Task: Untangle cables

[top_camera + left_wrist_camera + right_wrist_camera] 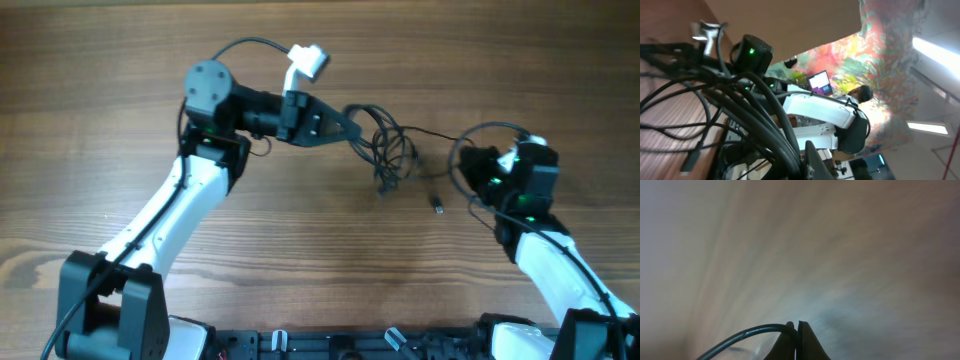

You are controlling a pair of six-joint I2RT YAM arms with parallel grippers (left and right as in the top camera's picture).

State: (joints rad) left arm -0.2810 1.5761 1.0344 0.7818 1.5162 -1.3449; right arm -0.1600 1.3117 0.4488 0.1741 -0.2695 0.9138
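A tangle of thin black cables (388,148) hangs in the air over the wooden table right of centre. My left gripper (355,125) is at the tangle's left edge, shut on a bunch of strands. In the left wrist view the strands (740,100) fill the left side and run into the jaws (802,160). One thin strand (435,134) runs right from the tangle toward my right gripper (472,168). In the right wrist view the fingers (796,327) are shut on a thin dark cable (740,337) just above the blurred table. A small plug end (437,205) lies below the tangle.
The wooden table (300,240) stretches all round. A white connector (306,60) sticks up on my left arm's wrist. Thick black robot wires loop over both wrists. My right arm (815,110) shows in the background of the left wrist view.
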